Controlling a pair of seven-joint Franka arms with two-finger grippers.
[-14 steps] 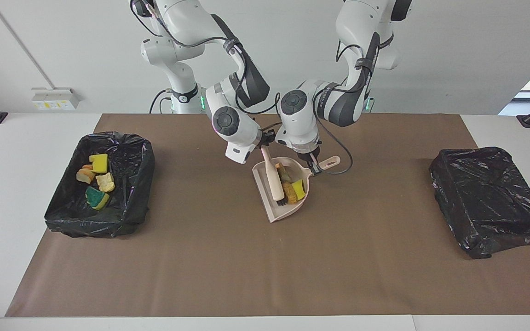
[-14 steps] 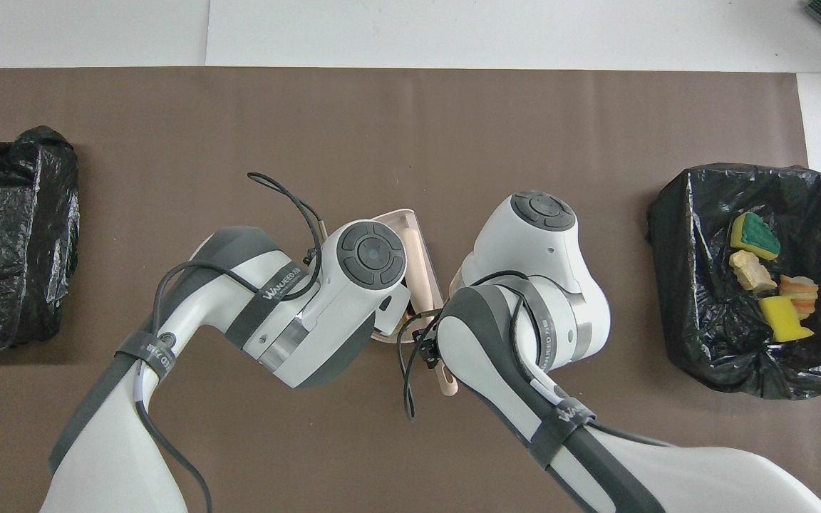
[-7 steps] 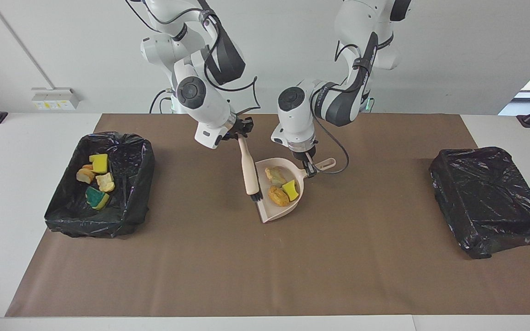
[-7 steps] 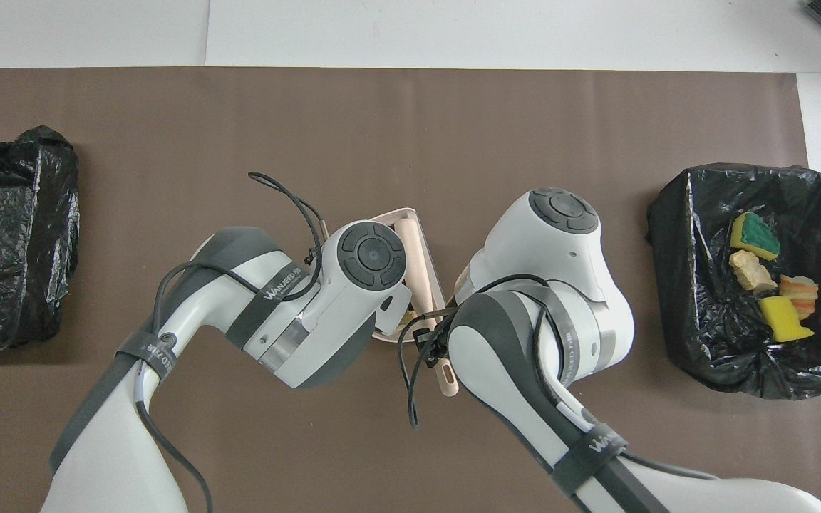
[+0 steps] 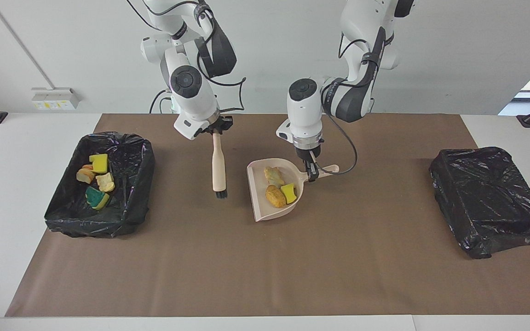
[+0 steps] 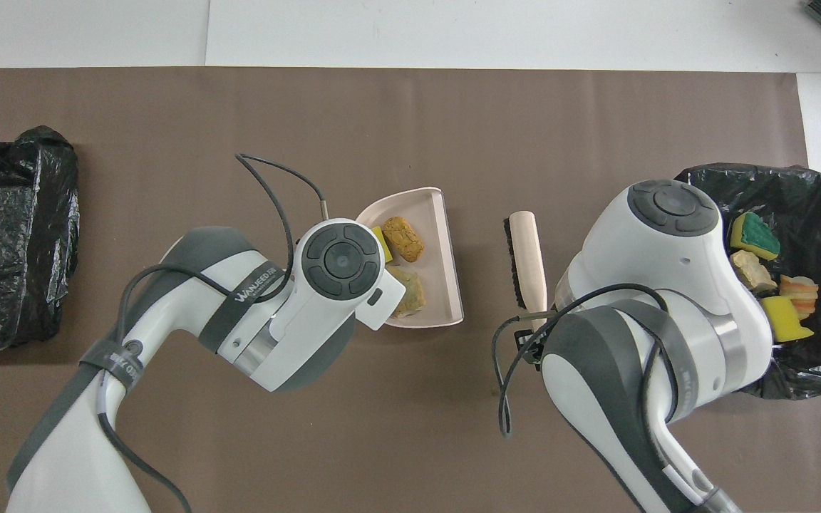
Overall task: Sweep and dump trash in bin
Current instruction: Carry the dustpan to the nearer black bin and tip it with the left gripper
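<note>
Facing view: left end effector (image 5: 311,172) clamps dustpan (image 5: 258,191) handle mid-bench, trash (image 5: 275,195) inside; right end effector (image 5: 215,131) clamps brush (image 5: 218,170).

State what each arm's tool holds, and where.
Left tool grips the dustpan by its handle; right tool grips the brush by its handle's top end.
</note>
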